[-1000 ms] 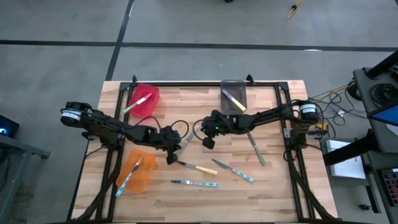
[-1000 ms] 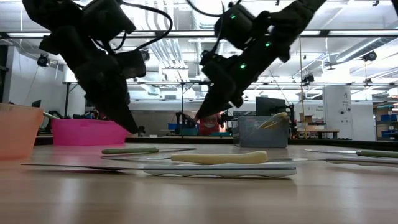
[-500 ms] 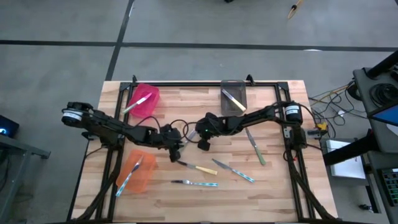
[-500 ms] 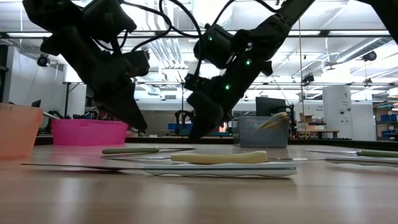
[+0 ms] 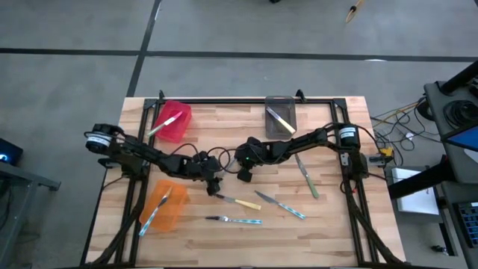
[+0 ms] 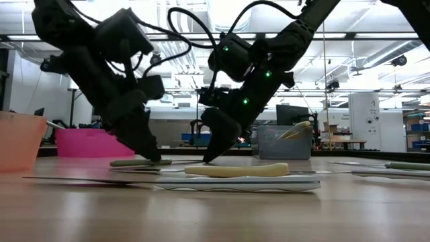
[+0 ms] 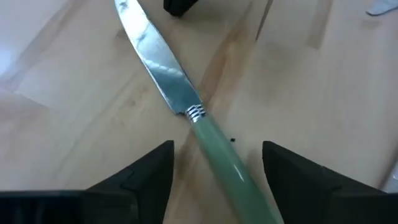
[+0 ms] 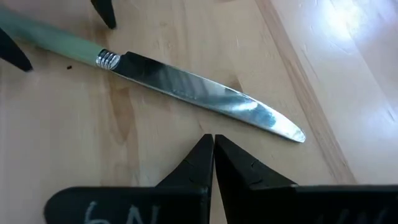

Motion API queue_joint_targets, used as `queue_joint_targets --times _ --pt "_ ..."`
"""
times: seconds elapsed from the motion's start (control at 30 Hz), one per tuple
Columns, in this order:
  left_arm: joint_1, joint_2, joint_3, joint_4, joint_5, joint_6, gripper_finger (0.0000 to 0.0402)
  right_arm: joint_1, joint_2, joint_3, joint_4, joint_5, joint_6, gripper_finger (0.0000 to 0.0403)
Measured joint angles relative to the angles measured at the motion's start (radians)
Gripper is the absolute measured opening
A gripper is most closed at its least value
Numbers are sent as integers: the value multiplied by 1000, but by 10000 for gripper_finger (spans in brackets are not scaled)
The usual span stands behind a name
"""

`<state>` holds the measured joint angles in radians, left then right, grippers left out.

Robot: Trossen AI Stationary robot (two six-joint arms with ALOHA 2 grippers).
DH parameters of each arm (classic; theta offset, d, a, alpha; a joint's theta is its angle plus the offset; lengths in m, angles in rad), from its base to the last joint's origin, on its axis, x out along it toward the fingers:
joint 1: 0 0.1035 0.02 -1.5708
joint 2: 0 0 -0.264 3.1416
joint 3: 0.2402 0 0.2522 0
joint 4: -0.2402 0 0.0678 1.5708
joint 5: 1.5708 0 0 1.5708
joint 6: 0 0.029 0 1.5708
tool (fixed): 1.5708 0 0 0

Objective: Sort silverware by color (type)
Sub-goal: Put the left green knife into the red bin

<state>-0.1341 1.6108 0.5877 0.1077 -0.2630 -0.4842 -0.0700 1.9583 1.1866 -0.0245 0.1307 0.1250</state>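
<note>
As the high view shows, the left gripper has stayed near the middle since a second ago, close to the right gripper. Low view: both have dropped almost onto the table. Left wrist: fingers spread wide, straddling the green-handled knife, a grasp looks imminent. Right wrist: fingers pinched together, empty, beside the blade.

**A robotics lab or workshop**

The low view looks across a wooden table into a large open hall: exposed ceiling beams, strip lights and hanging cables overhead, benches and equipment racks along the back. From above, the table sits in a black metal frame on bare grey concrete, with wired gear beside it.
</note>
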Motion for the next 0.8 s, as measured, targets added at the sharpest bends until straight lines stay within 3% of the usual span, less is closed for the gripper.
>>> queue_joint_targets --times 0.13,0.27,0.37,0.53,0.8 --pt "-1 52 8 42 -31 -19 218 0 0 0 4 0 -13 9" --pt "-1 80 8 39 -56 -71 187 0 0 -1 4 -1 -13 9" --pt "-1 83 8 30 -68 -107 141 0 0 -1 5 -2 -5 9" --pt "2 76 9 15 -71 -151 27 2 0 -4 8 -1 -6 9" --pt "2 48 7 13 -64 -187 20 2 0 -8 9 -1 -28 9"
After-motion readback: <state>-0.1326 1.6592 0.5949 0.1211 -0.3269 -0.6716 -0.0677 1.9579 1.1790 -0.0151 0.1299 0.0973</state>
